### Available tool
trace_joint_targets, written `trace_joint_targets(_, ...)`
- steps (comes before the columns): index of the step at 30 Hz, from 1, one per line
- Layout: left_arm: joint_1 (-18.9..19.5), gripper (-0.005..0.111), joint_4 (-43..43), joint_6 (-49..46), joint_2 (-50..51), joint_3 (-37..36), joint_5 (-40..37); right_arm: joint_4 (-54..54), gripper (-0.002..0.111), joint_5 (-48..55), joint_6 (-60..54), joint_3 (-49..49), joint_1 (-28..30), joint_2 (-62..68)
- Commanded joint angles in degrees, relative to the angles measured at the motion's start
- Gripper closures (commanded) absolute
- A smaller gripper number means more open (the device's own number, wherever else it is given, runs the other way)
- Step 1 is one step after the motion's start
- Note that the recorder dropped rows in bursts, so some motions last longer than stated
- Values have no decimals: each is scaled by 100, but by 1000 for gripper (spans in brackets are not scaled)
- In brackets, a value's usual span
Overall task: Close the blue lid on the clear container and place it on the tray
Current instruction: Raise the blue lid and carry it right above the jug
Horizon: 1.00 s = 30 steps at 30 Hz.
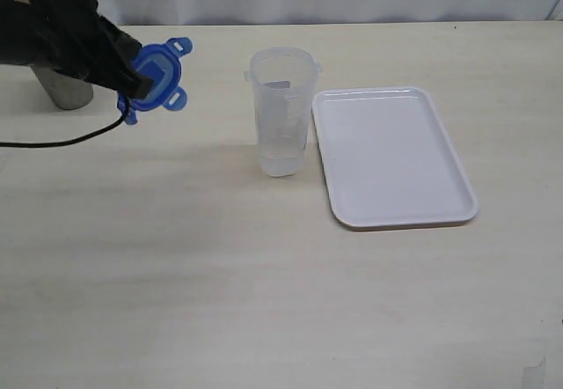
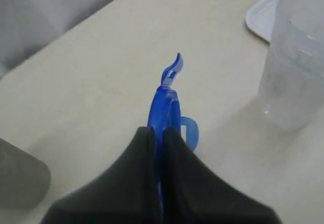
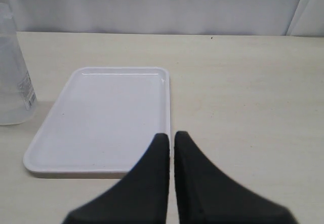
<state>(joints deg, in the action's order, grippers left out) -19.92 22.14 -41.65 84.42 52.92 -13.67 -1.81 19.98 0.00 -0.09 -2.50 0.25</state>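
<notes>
The left fingers [image 2: 137, 178] clamped the blue lid [image 1: 158, 76], which next likely needed levelling over the clear container [image 1: 281, 116]; the right fingers [image 3: 152, 183] sat clenched, empty.

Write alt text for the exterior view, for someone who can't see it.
The left gripper holds a small round bright-blue plastic lid on edge at the left, apart from a tall clear plastic container standing open on the pale table. A flat white rectangular plastic tray lies just right of the container.

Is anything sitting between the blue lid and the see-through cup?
No. In the exterior view, only bare table shows between the blue lid, held up by the left gripper, and the clear container.
</notes>
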Motion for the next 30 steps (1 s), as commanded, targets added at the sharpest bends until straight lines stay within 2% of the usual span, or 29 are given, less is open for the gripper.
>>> trace_joint_targets(1, -11, 107, -361, -68, -38, 285, 538, 5, 104, -17, -32, 9, 35, -25)
trace_joint_targets(10, -101, 107, -989, -151, 262, 285, 1902, 5, 104, -17, -32, 9, 35, -25)
trace_joint_targets(12, -237, 107, -1035, -364, 410, 285, 2301, 5, 104, -17, -32, 9, 35, -25)
trace_joint_targets(21, -905, 107, -2698, -353, 1066, 285, 4040, 5, 104, -17, -32, 9, 35, -25)
trace_joint_targets(30, -1202, 107, -3576, -427, 1326, 454, 4083, 5, 104, -17, -32, 9, 35, -25)
